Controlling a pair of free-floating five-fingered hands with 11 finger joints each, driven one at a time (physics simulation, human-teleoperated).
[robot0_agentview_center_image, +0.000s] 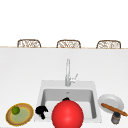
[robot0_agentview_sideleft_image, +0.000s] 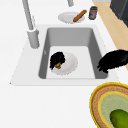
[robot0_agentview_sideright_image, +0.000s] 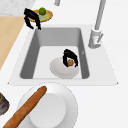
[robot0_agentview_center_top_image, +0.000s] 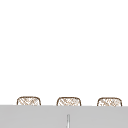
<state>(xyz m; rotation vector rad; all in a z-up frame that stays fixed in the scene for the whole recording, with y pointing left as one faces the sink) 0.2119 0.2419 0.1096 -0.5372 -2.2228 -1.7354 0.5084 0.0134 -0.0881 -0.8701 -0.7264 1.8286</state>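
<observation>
The left robot hand (robot0_agentview_center_image: 41, 111) hung over the sink's front left corner, beside the woven plate (robot0_agentview_center_image: 20, 114), its fingers curled downward around nothing. The right robot hand (robot0_agentview_sideleft_image: 57, 60) was down in the sink (robot0_agentview_sideleft_image: 72, 37), palm arched over a white plate (robot0_agentview_sideleft_image: 68, 65) on the basin floor, its fingers curled round a small brown item (robot0_agentview_sideright_image: 70, 62) held just above that plate (what it was could not be told).

The sink was a matte grey rectangular basin set in a white bench (robot0_agentview_center_image: 25, 70), with a slim metal faucet (robot0_agentview_center_image: 67, 72) at its back edge. The woven plate had a yellow rim and a green centre carrying a round green fruit (robot0_agentview_center_image: 16, 110). On the bench's other side lay a glossy white dish (robot0_agentview_center_image: 112, 101) with a long brown baguette (robot0_agentview_center_image: 113, 109) across it, a dark jar (robot0_agentview_center_image: 115, 118) just beside it.

In the front view a smooth red sphere (robot0_agentview_center_image: 67, 114) covered the basin's front, hiding the plate there; both side views showed the plate and the grasp plainly. The upper view showed three woven chair backs (robot0_agentview_center_top_image: 68, 101) beyond the bench.
</observation>
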